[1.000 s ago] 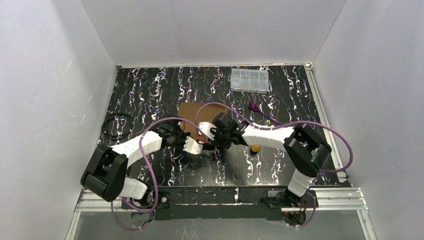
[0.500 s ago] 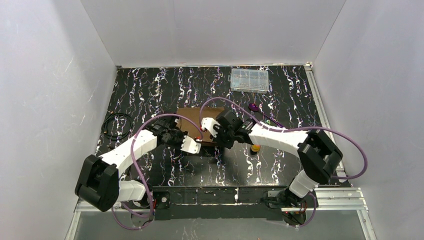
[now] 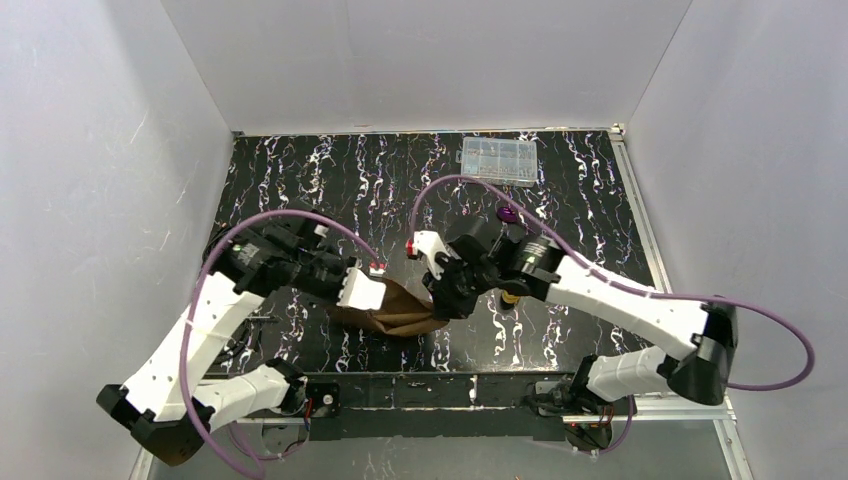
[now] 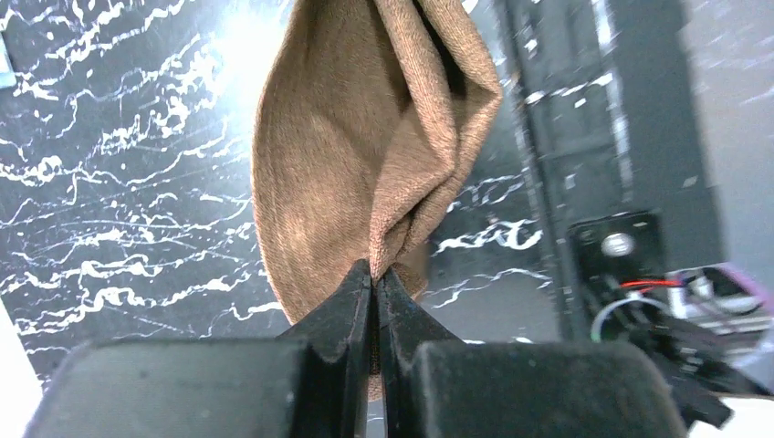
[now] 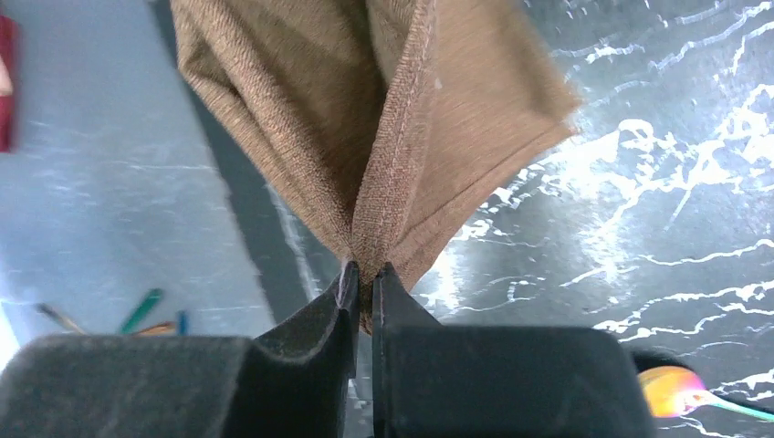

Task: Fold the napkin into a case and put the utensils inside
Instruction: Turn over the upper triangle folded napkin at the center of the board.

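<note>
The brown napkin (image 3: 402, 318) hangs bunched between my two grippers, low over the near middle of the table. In the left wrist view my left gripper (image 4: 374, 274) is shut on a folded edge of the napkin (image 4: 365, 137). My right gripper (image 5: 363, 274) is shut on a hemmed corner of the napkin (image 5: 402, 119). From above, the left gripper (image 3: 383, 304) is at the cloth's left end and the right gripper (image 3: 438, 308) at its right end. One utensil's purple head (image 3: 509, 214) lies behind the right arm. The gold-orange head (image 3: 511, 297) (image 5: 671, 391) lies just right of the right wrist.
A clear plastic compartment box (image 3: 499, 160) stands at the back right of the black marbled table (image 3: 330, 180). White walls close in the left, back and right. The metal base rail (image 3: 430, 392) runs along the near edge.
Both arms have lifted the napkin off the table's middle and drawn it toward the near edge. It lay flat before; now it hangs bunched between them.
</note>
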Controlling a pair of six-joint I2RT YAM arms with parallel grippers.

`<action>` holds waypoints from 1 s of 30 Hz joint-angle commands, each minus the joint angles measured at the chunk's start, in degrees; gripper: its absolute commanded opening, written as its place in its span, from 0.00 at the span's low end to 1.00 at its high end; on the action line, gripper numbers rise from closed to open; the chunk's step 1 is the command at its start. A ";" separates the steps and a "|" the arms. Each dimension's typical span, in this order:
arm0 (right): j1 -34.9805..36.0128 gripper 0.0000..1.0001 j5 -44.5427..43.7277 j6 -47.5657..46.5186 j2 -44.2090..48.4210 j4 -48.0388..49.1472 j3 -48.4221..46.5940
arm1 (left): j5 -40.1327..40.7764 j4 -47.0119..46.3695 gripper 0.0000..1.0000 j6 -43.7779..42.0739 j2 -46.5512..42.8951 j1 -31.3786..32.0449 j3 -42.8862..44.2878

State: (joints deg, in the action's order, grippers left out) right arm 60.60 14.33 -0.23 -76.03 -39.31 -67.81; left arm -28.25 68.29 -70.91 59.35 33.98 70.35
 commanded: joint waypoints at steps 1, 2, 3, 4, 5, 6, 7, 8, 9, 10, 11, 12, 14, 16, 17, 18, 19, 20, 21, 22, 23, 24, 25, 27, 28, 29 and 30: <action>0.62 0.01 5.66 9.99 5.49 -7.71 -9.53 | -10.72 21.40 0.00 7.30 2.78 0.39 11.02; 0.63 0.01 6.12 10.40 5.52 -8.20 -10.40 | -11.83 22.27 0.00 8.11 3.19 0.39 12.17; 0.54 0.01 6.52 10.35 5.22 -8.73 -10.95 | -13.02 23.21 0.00 8.58 3.62 0.39 12.81; 0.22 0.01 6.66 9.48 4.49 -9.32 -11.13 | -13.86 23.51 0.00 9.37 4.36 0.39 12.92; -0.88 0.01 7.32 8.42 3.47 -9.53 -10.81 | -14.40 23.74 0.00 9.60 5.33 0.39 12.33; -3.15 0.01 8.37 7.17 1.99 -9.55 -10.37 | -14.12 23.44 0.00 9.19 6.47 0.32 11.26; -5.94 0.01 9.60 5.82 -0.02 -9.49 -9.84 | -13.06 22.23 0.00 8.65 7.77 0.03 9.41; -9.51 0.01 10.67 4.80 -2.25 -9.21 -9.39 | -12.05 20.69 0.00 7.28 9.11 -0.96 6.60; -12.66 0.01 12.02 3.88 -4.83 -8.49 -8.91 | -11.59 18.73 0.00 5.63 11.08 -2.59 4.65; -15.68 0.01 12.86 3.07 -7.48 -7.25 -8.62 | -11.49 16.38 0.00 4.10 13.53 -4.61 3.27; -18.00 0.01 12.29 2.43 -10.61 -6.18 -8.76 | -10.91 13.60 0.00 3.23 16.57 -6.27 2.60; -19.79 0.01 12.04 1.95 -13.98 -4.96 -9.28 | -9.96 10.61 0.00 2.58 20.23 -7.71 2.43; -22.72 0.01 11.94 1.65 -21.00 -3.07 -11.04 | -7.12 3.74 0.00 2.53 28.29 -9.98 3.41; -24.37 0.01 11.05 -0.32 -28.52 -4.11 -14.92 | -3.44 -1.58 0.00 2.81 36.43 -11.35 6.55; -24.93 0.01 10.32 -1.52 -31.74 -3.95 -16.61 | -2.55 -3.68 0.00 3.79 40.23 -11.97 8.60; -25.65 0.01 10.05 -1.93 -34.37 -3.45 -18.69 | -1.12 -5.61 0.00 4.89 43.81 -12.48 11.03; -26.48 0.01 10.07 -1.85 -37.24 -2.70 -20.05 | 0.65 -7.42 0.00 6.14 47.31 -12.65 13.54; -27.42 0.01 10.12 -1.49 -38.79 -1.92 -21.25 | 2.00 -9.32 0.00 7.40 49.95 -12.95 15.82; -28.31 0.01 10.41 -1.21 -40.13 -0.96 -21.99 | 3.69 -11.58 0.00 8.84 52.37 -13.25 17.67; -28.88 0.01 10.42 -0.86 -41.05 0.19 -22.62 | 6.16 -14.35 0.00 10.43 54.17 -13.36 18.88; -29.49 0.07 10.16 -0.68 -41.62 1.32 -23.06 | 8.30 -17.50 0.00 11.44 55.97 -13.51 20.12; -29.78 0.12 10.17 -0.43 -42.01 2.50 -23.14 | 10.53 -19.87 0.00 12.94 56.91 -13.63 20.80; -29.95 0.16 10.47 -0.28 -42.46 3.85 -23.19 | 12.28 -21.38 0.03 14.18 57.34 -13.80 21.29; -29.96 0.26 10.00 -0.21 -43.35 4.74 -24.02 | 13.84 -24.67 0.15 15.87 56.98 -14.60 21.03; -30.06 0.33 9.80 -0.21 -43.74 4.95 -24.31 | 14.95 -26.19 0.21 16.62 56.65 -14.84 20.83; -30.14 0.41 9.42 -0.13 -43.95 5.17 -24.58 | 15.90 -26.65 0.27 17.16 56.11 -15.01 20.95; -30.19 0.48 8.77 -0.12 -43.99 5.27 -24.83 | 16.40 -26.78 0.38 17.49 55.36 -15.32 21.19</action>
State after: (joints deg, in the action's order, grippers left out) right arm 30.68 24.16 0.10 -119.44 -36.88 -89.54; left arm -18.24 46.78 -57.74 118.65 20.18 89.76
